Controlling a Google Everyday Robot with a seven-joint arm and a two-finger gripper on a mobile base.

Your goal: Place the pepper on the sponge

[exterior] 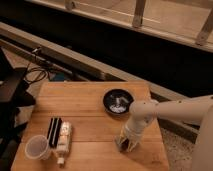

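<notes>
My gripper [128,142] hangs at the end of the white arm, low over the table's front right part. Right under its tip, on the left side, lies the sponge [120,145], a small bluish patch that is mostly covered. A dark shape sits on that patch at the gripper's tip. I cannot tell whether it is the pepper or part of the gripper, nor whether it is held.
A black bowl [118,102] with pale bits inside stands just behind the gripper. At the front left of the wooden table [80,105] are a white cup [38,148], a black flat item [53,132] and a pale bottle [63,138]. Dark gear and cables lie beyond the left edge.
</notes>
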